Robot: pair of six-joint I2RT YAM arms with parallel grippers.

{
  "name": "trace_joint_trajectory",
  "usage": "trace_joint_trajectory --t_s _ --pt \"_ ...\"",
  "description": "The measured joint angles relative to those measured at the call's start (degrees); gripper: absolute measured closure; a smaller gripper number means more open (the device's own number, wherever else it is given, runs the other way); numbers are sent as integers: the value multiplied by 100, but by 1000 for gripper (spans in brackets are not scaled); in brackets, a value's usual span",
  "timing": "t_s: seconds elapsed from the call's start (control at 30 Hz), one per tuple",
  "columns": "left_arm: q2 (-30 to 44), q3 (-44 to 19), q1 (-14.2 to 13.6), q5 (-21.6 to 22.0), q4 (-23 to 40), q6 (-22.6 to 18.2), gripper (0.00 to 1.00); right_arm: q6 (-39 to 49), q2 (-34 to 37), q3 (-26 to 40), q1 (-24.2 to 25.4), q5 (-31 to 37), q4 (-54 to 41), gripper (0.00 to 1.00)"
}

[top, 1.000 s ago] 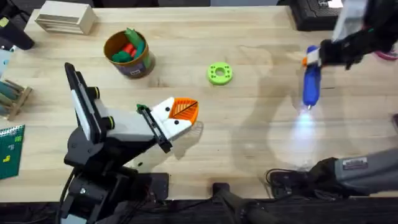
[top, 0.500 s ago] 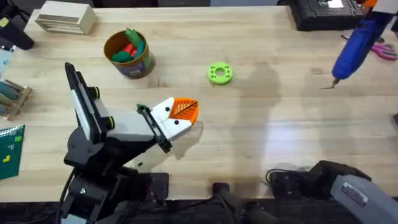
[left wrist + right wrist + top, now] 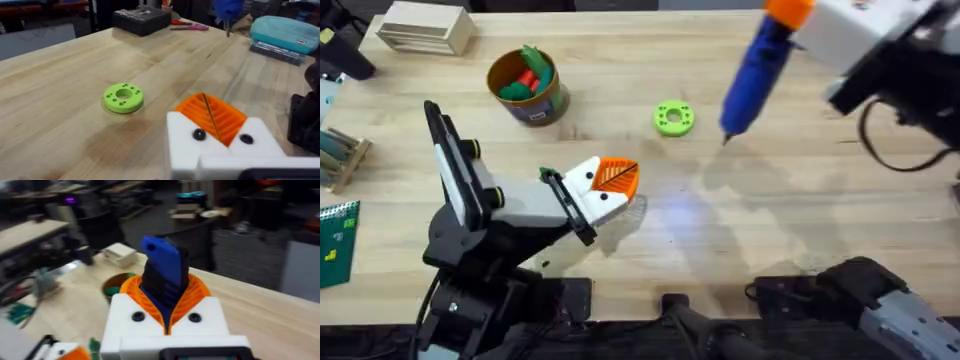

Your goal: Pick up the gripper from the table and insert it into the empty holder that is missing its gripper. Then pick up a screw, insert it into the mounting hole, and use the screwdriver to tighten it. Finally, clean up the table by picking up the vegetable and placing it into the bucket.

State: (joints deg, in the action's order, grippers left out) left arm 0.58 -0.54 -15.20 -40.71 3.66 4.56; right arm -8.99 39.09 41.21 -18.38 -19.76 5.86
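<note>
**Q:** Which step are you in?

**A:** Judge it as the tightening step. The left pincer, near the front-left of the tabletop, has its orange ribbed pads pressed together with nothing between them. The gripper and the holder cannot be told apart from that assembly in these views; no loose orange finger lies on the tabletop.

**Q:** What does your right pincer hold?

**A:** The right pincer is clamped on the screwdriver, carried in the air above the back-right area, tip pointing down and clear of the wood.

**Q:** What does the next move call for?

**A:** Probably bring the tip toward the left pincer's mounting hole and align it before turning.

**Q:** And cleanup?

**A:** The vegetable still lies on the table, mostly hidden under the left arm, not in the bucket toward the back-left.
</note>
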Motion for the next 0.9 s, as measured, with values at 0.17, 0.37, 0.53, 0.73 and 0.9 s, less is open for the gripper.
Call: trace_joint_trajectory --t_s 0.17,0.37,0.53,0.73,0.9 --pt "0 0 0 0 2 0 994 -22 623 -35 -1055 -46 1116 971" --pt "0 0 0 0 0 0 994 85 1585 -57 -1980 -95 2951 971" --pt "0 0 0 0 1 0 994 132 2282 -57 -2517 -95 3935 971" --pt "0 0 0 0 0 0 994 133 2741 -59 -2937 -115 4167 971" --pt "0 0 0 0 0 0 994 133 2824 -61 -3018 -112 4175 971"
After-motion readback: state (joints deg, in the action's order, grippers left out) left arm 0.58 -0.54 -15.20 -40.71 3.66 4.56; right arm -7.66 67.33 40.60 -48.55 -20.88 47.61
